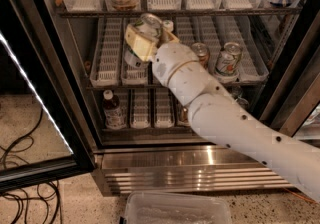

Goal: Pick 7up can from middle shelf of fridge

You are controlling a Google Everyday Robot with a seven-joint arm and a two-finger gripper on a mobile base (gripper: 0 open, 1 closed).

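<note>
Nearest the camera, a clear plastic bin (175, 209) is sitting on the floor just in front of the fridge (200, 160), whose ribbed steel base is catching the light. The white arm (235, 123) is reaching from the lower right, over that base and into the open cabinet. At its end the gripper (144, 37) is pinching the 7up can (150, 23), with beige fingers (137, 43) pressing on its sides. The can is tilting and hanging at the front of the middle shelf (107, 60), above the second lane from the left and close under the top shelf (165, 12). Its lettering is facing away, so it is probably, not certainly, the 7up. Further in, a copper can (201, 52) is standing just beside the wrist, and a pale can with an orange-red patch (227, 60) is standing beyond it.

The step in hand is looking like the withdrawal. Doing it well is going to mean holding the squeeze firm, drawing straight out towards the camera, staying below the upper rack's rim, and not swinging the wrist into the copper can.
</note>
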